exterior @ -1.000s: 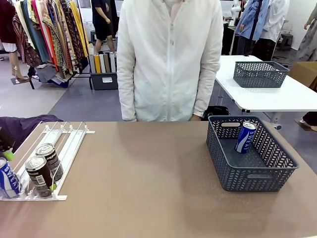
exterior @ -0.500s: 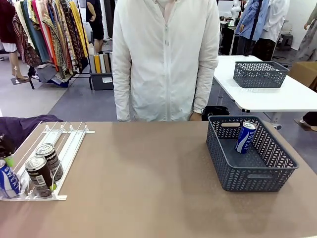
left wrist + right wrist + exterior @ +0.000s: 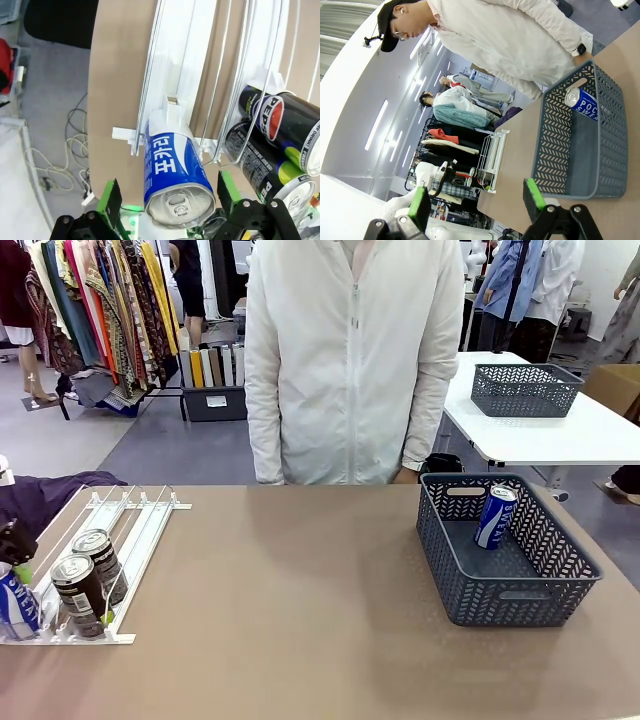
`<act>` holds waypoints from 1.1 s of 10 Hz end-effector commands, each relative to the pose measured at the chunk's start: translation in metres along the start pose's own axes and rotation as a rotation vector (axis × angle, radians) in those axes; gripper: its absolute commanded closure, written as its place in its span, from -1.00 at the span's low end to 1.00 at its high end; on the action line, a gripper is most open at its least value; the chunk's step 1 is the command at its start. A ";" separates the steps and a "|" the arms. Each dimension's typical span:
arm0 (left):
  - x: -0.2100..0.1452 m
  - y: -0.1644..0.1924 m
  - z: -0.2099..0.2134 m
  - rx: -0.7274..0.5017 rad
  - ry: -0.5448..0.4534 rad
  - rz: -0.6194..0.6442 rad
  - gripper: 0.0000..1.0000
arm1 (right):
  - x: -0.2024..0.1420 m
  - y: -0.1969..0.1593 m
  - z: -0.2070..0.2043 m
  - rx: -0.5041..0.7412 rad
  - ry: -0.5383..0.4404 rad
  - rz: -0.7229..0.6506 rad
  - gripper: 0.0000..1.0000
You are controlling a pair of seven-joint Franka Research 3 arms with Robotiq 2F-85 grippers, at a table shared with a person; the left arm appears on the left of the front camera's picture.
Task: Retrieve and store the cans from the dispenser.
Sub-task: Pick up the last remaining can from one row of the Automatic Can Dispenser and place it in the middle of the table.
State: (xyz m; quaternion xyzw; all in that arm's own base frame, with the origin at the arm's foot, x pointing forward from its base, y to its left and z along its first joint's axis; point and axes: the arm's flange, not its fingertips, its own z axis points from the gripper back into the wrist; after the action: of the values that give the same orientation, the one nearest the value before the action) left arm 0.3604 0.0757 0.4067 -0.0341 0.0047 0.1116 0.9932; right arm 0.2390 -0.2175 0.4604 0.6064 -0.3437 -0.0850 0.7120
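Brown table. Person in white zip jacket standing at far edge. Grey lattice basket on table, right side. Behind, white table bearing second grey basket. Clothes rack far left. Purple cloth beside table's left edge. Cables on floor.

Left gripper, black, two-finger, green-padded: jaws spread wide, one finger to each side of the silver-topped end of a slim blue drink can with white lettering. One green pad sits just beside the can wall; contact cannot be told. The opposite pad stands off, with a clear gap. In the front view the gripper's black body comes in low at the picture's left edge, one pad tip pointing down.

Right gripper, same build: jaws wide apart, nothing between the fingers. It is held aloft with the wrist rolled, so the scene beyond the fingers stands tilted.
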 end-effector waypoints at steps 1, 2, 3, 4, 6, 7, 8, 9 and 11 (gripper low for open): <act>-0.012 -0.002 -0.010 -0.017 0.020 0.003 -1.00 | 0.004 0.003 -0.002 0.020 -0.023 0.015 -1.00; -0.011 -0.003 -0.010 -0.016 0.021 -0.011 0.18 | 0.004 0.003 -0.002 0.020 -0.023 0.015 -1.00; -0.012 -0.004 -0.009 -0.025 0.011 -0.023 1.00 | 0.004 0.003 -0.002 0.020 -0.023 0.015 -1.00; -0.011 -0.004 -0.010 -0.018 0.015 -0.016 1.00 | 0.004 0.003 -0.002 0.020 -0.023 0.015 -1.00; -0.010 -0.003 -0.011 -0.026 0.004 0.015 1.00 | 0.004 0.003 -0.002 0.020 -0.023 0.015 -1.00; -0.010 -0.003 -0.011 -0.023 -0.003 0.008 1.00 | 0.004 0.003 -0.002 0.020 -0.023 0.015 -1.00; -0.009 -0.004 -0.012 -0.027 -0.007 0.006 1.00 | 0.004 0.003 -0.002 0.020 -0.023 0.015 -1.00; -0.011 -0.006 -0.012 -0.024 -0.012 -0.005 1.00 | 0.004 0.003 -0.002 0.020 -0.023 0.015 -1.00; -0.015 -0.013 0.008 -0.038 -0.025 -0.037 1.00 | 0.004 0.003 -0.002 0.020 -0.023 0.015 -1.00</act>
State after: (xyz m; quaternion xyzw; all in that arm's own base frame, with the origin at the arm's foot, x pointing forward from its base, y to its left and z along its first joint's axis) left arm 0.3602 0.0693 0.4084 -0.0371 0.0067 0.1029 0.9940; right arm 0.2390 -0.2175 0.4604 0.6064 -0.3437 -0.0850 0.7120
